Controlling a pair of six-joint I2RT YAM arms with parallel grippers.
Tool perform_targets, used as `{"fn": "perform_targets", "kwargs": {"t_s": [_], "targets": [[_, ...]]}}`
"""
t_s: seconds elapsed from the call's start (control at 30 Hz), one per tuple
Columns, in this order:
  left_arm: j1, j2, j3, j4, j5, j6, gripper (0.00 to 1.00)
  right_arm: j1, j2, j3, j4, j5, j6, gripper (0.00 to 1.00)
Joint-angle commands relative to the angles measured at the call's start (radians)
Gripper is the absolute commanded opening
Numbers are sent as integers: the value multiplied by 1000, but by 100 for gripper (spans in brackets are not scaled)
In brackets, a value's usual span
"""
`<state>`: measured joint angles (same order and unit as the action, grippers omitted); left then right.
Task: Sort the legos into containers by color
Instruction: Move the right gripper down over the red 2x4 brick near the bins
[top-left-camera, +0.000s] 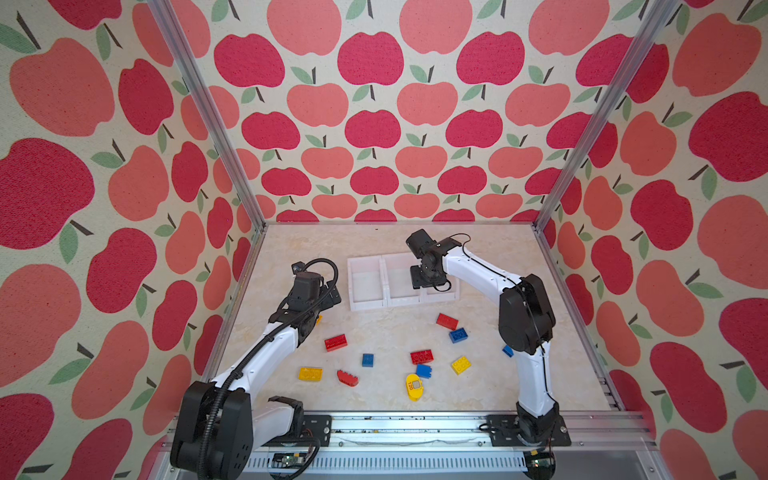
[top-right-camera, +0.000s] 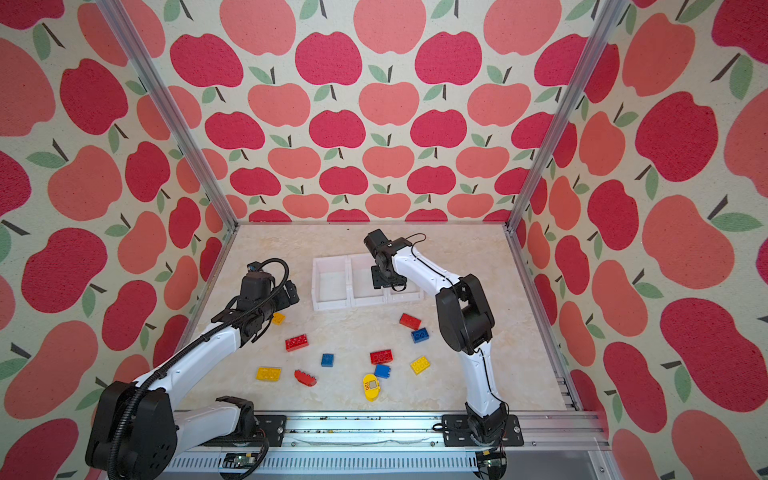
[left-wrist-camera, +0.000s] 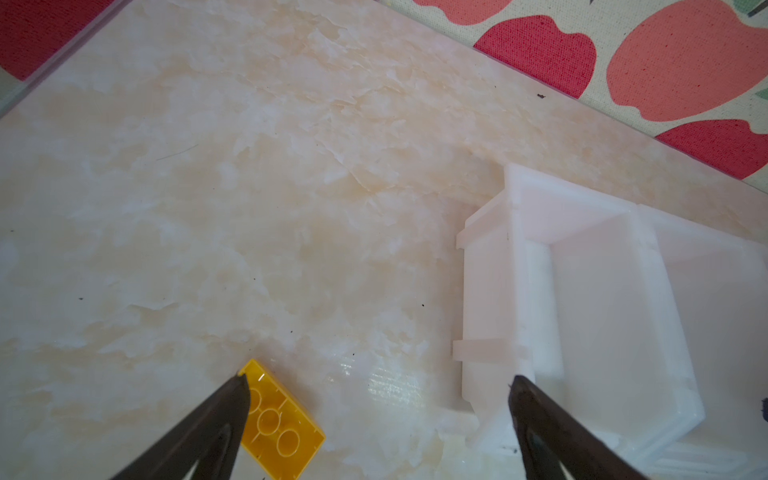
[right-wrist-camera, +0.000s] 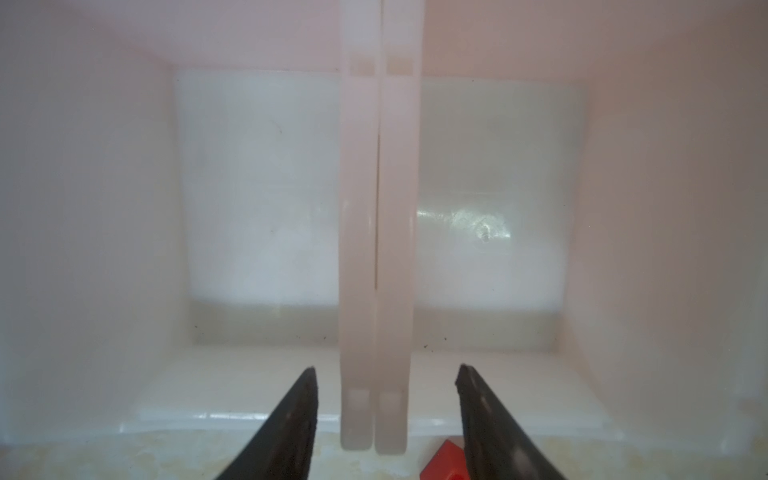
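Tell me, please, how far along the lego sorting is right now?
Done: nothing visibly; the containers show bare floors. In hand: the right gripper hangs open over the containers' divider, a red brick beside one finger, contact unclear; the left gripper is open above a yellow brick. Left: twelve legos lie loose on the table.

Pretty bright and even in here, and the light's soft, so the bricks (top-left-camera: 336, 342) only throw faint shadows on the marble table (top-left-camera: 316, 245). Both top views are sharp in the middle, but the wide lens splays the metal posts (top-left-camera: 208, 112) outward at the edges. The left wrist view has a streaky glare patch on the table beside the bins (left-wrist-camera: 582, 291). The right wrist view is hazy and washed out. It's got a pinkish cast, one shiny hotspot on a bin floor, and the right gripper (right-wrist-camera: 386, 368) tips are dark and out of focus.
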<state>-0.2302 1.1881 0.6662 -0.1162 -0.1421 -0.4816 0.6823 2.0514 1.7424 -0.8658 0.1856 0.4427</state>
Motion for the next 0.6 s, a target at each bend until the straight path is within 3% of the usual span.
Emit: {"fn": "perform_targets", "kwargs": {"t_s": [0.0, 0.2, 0.33, 0.57], "targets": [[-8, 5, 12, -56, -8, -15, 99, -18, -137, -64, -9, -52, -63, 64], [-17, -6, 29, -107, 24, -10, 99, -87, -337, -321, 46, -189, -204, 71], [-23, -20, 20, -118, 61, -12, 99, -123, -417, -432, 37, -201, -321, 70], [-29, -26, 14, -143, 83, -18, 99, -126, -392, -492, 59, -208, -453, 70]]}}
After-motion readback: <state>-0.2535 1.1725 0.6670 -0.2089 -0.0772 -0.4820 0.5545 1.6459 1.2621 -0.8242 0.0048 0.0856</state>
